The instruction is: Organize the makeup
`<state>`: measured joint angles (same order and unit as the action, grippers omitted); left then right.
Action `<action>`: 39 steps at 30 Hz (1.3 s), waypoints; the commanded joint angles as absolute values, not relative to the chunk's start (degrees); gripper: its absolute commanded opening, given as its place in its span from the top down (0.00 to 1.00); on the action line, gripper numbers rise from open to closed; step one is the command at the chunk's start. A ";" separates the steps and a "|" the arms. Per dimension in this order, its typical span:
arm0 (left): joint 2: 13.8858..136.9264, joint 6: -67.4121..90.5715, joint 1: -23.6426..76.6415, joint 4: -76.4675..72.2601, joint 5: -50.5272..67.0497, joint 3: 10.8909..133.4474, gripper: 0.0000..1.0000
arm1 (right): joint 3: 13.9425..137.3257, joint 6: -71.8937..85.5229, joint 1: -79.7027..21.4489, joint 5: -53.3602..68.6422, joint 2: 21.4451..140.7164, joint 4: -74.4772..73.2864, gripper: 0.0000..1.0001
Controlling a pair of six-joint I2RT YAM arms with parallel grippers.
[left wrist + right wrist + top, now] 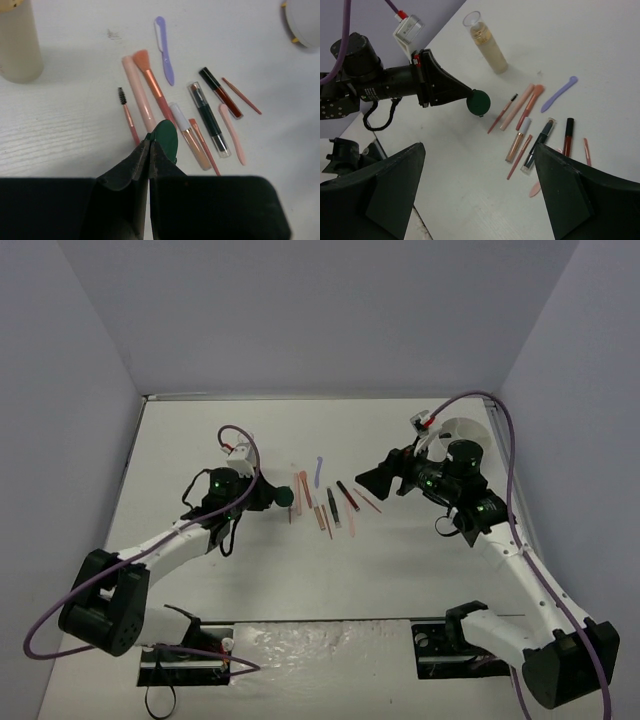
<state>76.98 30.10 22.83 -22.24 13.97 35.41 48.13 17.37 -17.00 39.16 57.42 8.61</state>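
My left gripper [150,139] is shut on the edge of a dark green round disc [167,140] and holds it well above the table, at the left end of the makeup sticks. It also shows in the top view [272,495] and in the right wrist view [465,95], with the disc [478,102] at its tip. The sticks lie side by side: a lilac spatula [165,52], a pink tube [140,97], a black pencil [207,117], a red gloss [223,95]. A clear beige bottle [490,47] stands upright behind them. My right gripper [480,147] is open and empty above the table, right of the sticks [330,502].
A white round bowl [468,430] sits at the back right, behind my right arm; its rim shows in the left wrist view [305,22]. Purple walls close the table on three sides. Each arm's cable loops over it.
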 commanded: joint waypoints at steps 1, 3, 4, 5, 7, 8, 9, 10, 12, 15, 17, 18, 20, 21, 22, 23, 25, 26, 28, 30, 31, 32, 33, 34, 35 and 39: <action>69.64 27.77 23.64 -21.13 23.55 41.66 1.00 | 52.26 18.46 -19.63 49.60 62.75 18.66 0.13; 67.08 26.74 24.00 -19.23 25.27 43.12 1.00 | 53.25 18.14 -20.88 50.99 65.26 19.26 0.13; 66.15 26.24 24.27 -18.27 26.27 44.01 1.00 | 53.64 18.07 -21.50 51.41 66.53 19.42 0.13; 65.24 25.77 24.54 -17.38 27.20 44.87 1.00 | 54.17 17.97 -22.20 51.88 67.79 19.67 0.14; 63.74 25.01 25.08 -15.86 28.78 46.55 1.00 | 55.22 17.84 -23.83 52.47 69.98 20.38 0.14; 63.24 24.68 25.31 -14.97 29.70 47.57 1.00 | 55.65 17.76 -24.53 52.50 70.98 20.81 0.15; 62.83 24.26 25.59 -13.95 30.75 48.73 1.00 | 56.33 17.55 -25.06 52.56 72.02 21.39 0.16; 62.37 23.50 26.04 -13.27 31.21 49.45 1.00 | 56.86 17.34 -25.65 52.58 72.74 21.53 0.16; 62.01 22.84 26.32 -11.47 32.25 50.99 1.00 | 58.64 16.73 -27.27 52.79 74.33 21.53 0.18; 61.87 21.86 26.78 -9.94 33.83 53.28 1.00 | 60.69 15.89 -28.73 53.32 77.30 21.53 0.21; 61.86 21.41 26.81 -8.94 34.68 54.10 1.00 | 61.82 15.65 -29.41 53.52 78.59 21.65 0.24; 61.79 21.20 26.81 -8.80 34.96 54.38 1.00 | 62.44 15.64 -29.68 53.53 79.14 21.78 0.25; 61.70 21.13 26.81 -8.70 35.75 54.40 1.00 | 63.14 15.56 -29.94 53.58 79.98 21.97 0.27; 61.68 21.08 26.82 -8.68 36.06 54.44 1.00 | 63.48 15.59 -30.02 53.61 80.39 22.01 0.28; 61.65 21.04 26.86 -8.65 36.31 54.51 1.00 | 63.74 15.66 -30.13 53.61 80.72 22.08 0.30; 61.61 21.01 26.90 -8.61 36.56 54.58 1.00 | 63.99 15.73 -30.24 53.61 81.04 22.15 0.32; 61.58 21.01 26.98 -8.61 36.80 54.61 1.00 | 64.31 15.85 -30.51 53.58 81.73 22.27 0.35; 61.53 21.01 26.98 -8.61 36.90 54.66 1.00 | 64.41 15.90 -30.66 53.53 81.98 22.32 0.38; 61.37 20.93 27.06 -8.69 37.14 54.67 1.00 | 64.35 15.98 -30.98 53.22 82.38 22.70 0.41; 61.28 20.76 27.00 -8.70 37.20 54.58 1.00 | 64.34 16.10 -31.15 52.88 82.62 22.78 0.45; 61.32 20.81 27.05 -8.70 37.24 54.58 1.00 | 64.34 16.15 -31.24 52.79 82.84 22.83 0.45; 61.33 20.81 27.07 -8.72 37.29 54.58 1.00 | 64.36 16.17 -31.33 52.76 83.03 22.87 0.47; 61.28 20.76 27.07 -8.77 37.33 54.58 1.00 | 64.40 16.17 -31.42 52.80 83.17 22.92 0.49; 61.26 20.79 27.07 -8.79 37.35 54.58 1.00 | 64.38 16.17 -31.51 52.82 83.37 22.89 0.52; 61.26 20.74 27.12 -8.84 37.26 54.58 1.00 | 64.34 16.17 -31.60 52.82 83.45 22.90 0.55; 61.90 20.39 27.10 -8.56 37.15 54.93 1.00 | 64.16 16.00 -31.76 52.53 82.88 23.09 0.75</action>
<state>62.72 21.55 26.68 -5.77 36.03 51.05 61.41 16.47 -31.24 51.88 83.88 17.93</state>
